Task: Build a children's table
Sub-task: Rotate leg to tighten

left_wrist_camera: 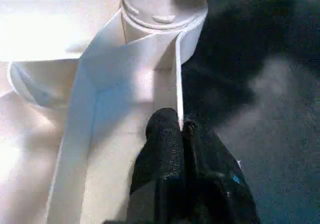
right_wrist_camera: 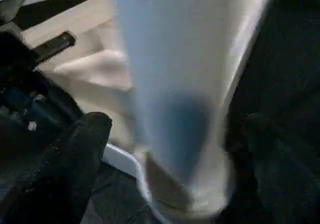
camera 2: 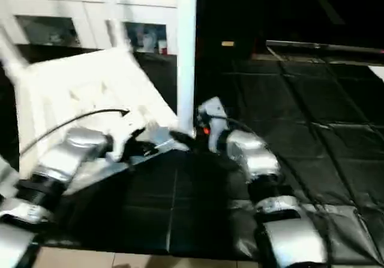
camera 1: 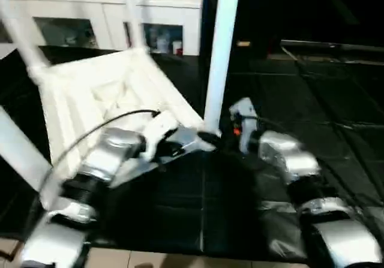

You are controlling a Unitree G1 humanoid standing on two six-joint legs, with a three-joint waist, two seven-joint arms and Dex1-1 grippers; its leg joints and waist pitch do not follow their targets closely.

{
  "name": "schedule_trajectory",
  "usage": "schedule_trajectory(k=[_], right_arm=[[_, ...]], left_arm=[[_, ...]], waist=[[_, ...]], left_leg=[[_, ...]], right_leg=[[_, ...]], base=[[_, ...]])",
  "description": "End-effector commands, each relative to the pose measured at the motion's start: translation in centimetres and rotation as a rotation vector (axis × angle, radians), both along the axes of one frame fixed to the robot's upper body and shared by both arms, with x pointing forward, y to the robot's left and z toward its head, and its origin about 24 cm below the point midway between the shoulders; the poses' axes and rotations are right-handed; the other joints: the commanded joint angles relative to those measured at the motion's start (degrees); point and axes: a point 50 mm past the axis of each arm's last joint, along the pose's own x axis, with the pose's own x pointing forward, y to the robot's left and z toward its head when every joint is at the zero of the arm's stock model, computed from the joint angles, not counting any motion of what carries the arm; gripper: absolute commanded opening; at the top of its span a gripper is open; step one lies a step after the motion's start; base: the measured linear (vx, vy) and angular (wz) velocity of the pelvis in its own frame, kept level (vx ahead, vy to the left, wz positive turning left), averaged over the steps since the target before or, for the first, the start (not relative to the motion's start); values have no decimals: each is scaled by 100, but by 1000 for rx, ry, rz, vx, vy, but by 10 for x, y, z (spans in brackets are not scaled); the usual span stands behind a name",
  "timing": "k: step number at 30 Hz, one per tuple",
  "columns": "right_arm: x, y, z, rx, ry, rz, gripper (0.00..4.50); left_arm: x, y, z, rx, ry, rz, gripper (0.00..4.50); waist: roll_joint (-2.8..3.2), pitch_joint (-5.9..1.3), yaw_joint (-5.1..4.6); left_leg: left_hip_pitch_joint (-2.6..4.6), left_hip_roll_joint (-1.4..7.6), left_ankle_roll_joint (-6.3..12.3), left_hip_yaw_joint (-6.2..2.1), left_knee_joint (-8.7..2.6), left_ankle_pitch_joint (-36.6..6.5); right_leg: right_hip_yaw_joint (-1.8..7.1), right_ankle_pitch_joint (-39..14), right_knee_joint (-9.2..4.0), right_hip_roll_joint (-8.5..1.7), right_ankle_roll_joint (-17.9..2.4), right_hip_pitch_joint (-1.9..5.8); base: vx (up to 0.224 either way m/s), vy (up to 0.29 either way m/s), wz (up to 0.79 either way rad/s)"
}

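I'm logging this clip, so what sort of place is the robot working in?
Probably an indoor room or lab set up for assembly: a black-covered work table, a white glass-door cabinet behind, and an upturned white tabletop on the work table.

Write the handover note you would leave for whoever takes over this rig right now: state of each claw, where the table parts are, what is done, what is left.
Left claw: shut on the table top's rim wall, beside the corner socket.
Right claw: fingers either side of the near leg, low by its socket; opening, not gripping it.
Table top: upside down on the black-covered work table, ribbed underside up, tilted.
Done: the near leg stands in its corner socket; three more legs rise at the other corners, how firmly they sit cannot be judged.
Left: check that every leg is pressed home, then turn the table upright.
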Motion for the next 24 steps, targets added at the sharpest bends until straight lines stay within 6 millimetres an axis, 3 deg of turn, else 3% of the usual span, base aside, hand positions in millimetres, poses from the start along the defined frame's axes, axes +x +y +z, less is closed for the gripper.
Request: schedule_trajectory(k=[1, 2, 8, 10, 14, 18, 24], right_arm=[[-1, -8, 6, 0, 1, 71, 447], [-2, -14, 9, -11, 6, 116, 447], [-4, -26, 13, -71, 28, 215, 447], [-5, -27, 14, -94, 19, 247, 447], [-11, -27, 15, -113, 5, 382, 447], [-12, -26, 15, -111, 5, 409, 447], [-14, -17, 17, -13, 37, 483, 396]], left_arm=[[-6, -3, 5, 14, 11, -135, 0], [-9, 0, 7, 23, 17, -187, 0], [-14, 6, 9, 48, 56, -296, 0], [-17, 7, 9, 62, 68, -336, 0], [-21, 11, 10, 94, 91, -427, 0], [-22, 11, 10, 96, 94, -439, 0], [-23, 11, 9, 99, 91, -449, 0]], waist=[[49, -406, 16], [25, -416, 35], [21, -402, 87], [40, -404, 123], [26, -406, 162], [22, -402, 172], [4, -407, 163]], left_leg=[[67, 224, 313, -46, -345, -893], [71, 219, 322, -46, -341, -896], [57, 220, 292, -38, -337, -879], [65, 225, 283, -43, -334, -910], [73, 230, 272, -39, -335, -966], [76, 241, 274, -42, -341, -975], [57, 236, 308, -47, -333, -926]], right_leg=[[358, -900, -392, -529, -1172, 330], [352, -888, -378, -527, -1187, 338], [355, -1045, -389, -544, -1169, 331], [351, -1166, -402, -550, -1142, 322], [356, -1199, -397, -544, -1116, 311], [353, -1169, -390, -541, -1165, 306], [348, -1270, -386, -547, -1129, 318]], base=[[0, 0, 0], [0, 0, 0], [0, 0, 0], [0, 0, 0], [0, 0, 0], [0, 0, 0], [0, 0, 0]])
